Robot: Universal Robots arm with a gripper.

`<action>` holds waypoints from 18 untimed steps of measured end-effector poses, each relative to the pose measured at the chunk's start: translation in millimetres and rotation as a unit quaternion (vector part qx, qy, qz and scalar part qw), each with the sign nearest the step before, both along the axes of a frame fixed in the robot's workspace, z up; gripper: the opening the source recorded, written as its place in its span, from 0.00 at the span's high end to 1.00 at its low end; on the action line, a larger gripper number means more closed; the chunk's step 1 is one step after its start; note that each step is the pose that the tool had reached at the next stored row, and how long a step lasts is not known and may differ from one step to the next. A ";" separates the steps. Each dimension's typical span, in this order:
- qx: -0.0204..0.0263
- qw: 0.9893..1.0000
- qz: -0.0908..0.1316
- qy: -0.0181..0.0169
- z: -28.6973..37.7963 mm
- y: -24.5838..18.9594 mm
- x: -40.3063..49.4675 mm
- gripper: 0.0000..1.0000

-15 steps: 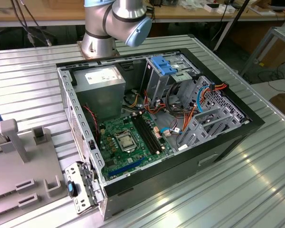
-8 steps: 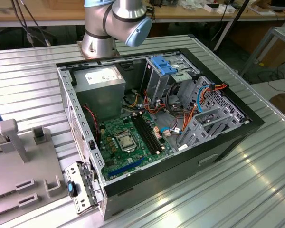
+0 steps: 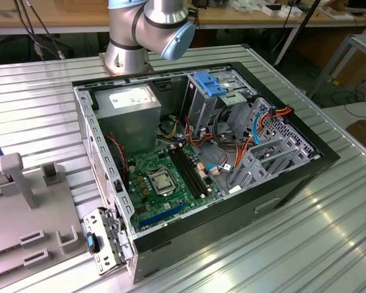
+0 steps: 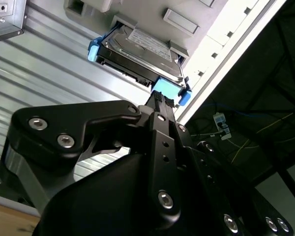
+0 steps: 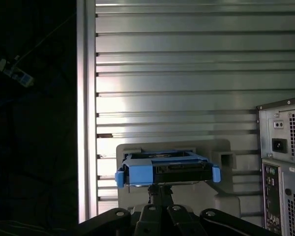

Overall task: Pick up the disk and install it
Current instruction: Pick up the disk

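My fingers (image 4: 161, 104) were closed on the near blue edge of the disk (image 4: 140, 49). The disk rested in a grey holder (image 5: 206, 147) on the ribbed metal counter (image 5: 187, 73), near the computer case (image 5: 285, 162).

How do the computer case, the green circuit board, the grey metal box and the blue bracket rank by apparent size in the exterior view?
1. computer case
2. green circuit board
3. grey metal box, nearly matching the board
4. blue bracket

Disk (image 5: 167, 169) on stand (image 5: 222, 196), computer case (image 5: 282, 162) beside, table (image 5: 187, 73) beneath
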State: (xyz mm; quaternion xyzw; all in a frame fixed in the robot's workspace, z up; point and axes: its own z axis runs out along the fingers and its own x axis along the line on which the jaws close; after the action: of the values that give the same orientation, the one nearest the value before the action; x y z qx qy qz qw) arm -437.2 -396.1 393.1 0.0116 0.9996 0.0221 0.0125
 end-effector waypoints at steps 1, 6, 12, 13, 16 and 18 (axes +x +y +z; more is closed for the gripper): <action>0.000 1.000 0.008 0.000 0.0 0.0 -0.1 0.89; 0.000 0.998 0.056 0.000 0.0 -0.1 -0.9 0.89; 0.000 0.995 0.099 0.000 0.0 0.0 -2.1 0.89; 0.000 0.994 0.106 0.000 0.0 0.0 -2.3 0.89; 0.000 0.991 0.131 0.000 0.1 0.0 -2.7 0.89; 0.000 0.989 0.151 0.000 0.1 0.0 -2.9 0.89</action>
State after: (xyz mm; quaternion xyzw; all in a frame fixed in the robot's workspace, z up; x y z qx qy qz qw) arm -440.2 -396.1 393.2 -0.1392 0.9899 0.0236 0.0090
